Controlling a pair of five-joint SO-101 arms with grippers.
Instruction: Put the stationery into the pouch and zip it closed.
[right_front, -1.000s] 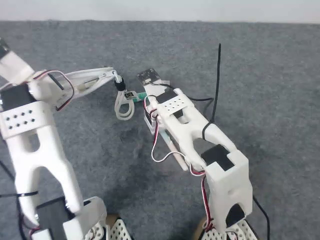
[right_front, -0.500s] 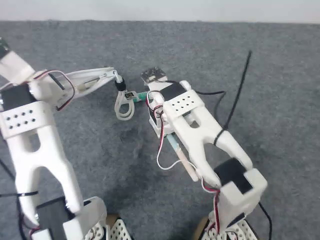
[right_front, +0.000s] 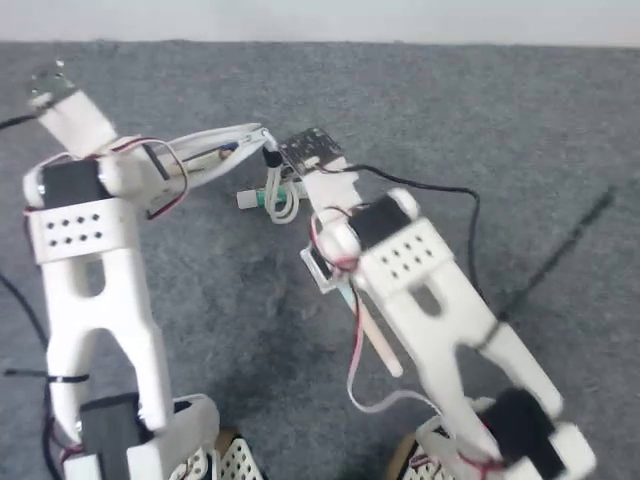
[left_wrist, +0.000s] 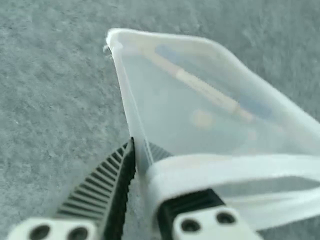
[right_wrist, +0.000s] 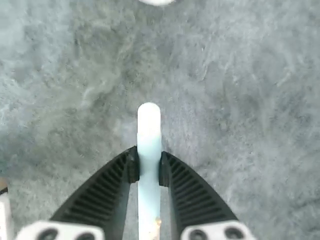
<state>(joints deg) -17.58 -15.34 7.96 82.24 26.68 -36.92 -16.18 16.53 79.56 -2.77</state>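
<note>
Risk entry: my left pincer (left_wrist: 140, 150) is clamped on 1 edge of the pouch (left_wrist: 200, 95), held out over the grey carpet (left_wrist: 50, 75) with some stationery showing through its wall. My right pincer (right_wrist: 148, 167) is closed on the pale pen (right_wrist: 149, 127), tip out past the jaws. Likely failure 1, as I judge it: the floppy pouch sags or twists at that single pinch, so the pen jabs its wall and misses the mouth; failure 2: the push slides the pen back through my jaws.

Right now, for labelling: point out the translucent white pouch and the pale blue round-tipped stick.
translucent white pouch (left_wrist: 200, 105): left wrist view, middle of its side wall.
pale blue round-tipped stick (right_wrist: 149, 122): right wrist view, shaft near its tip.
</note>
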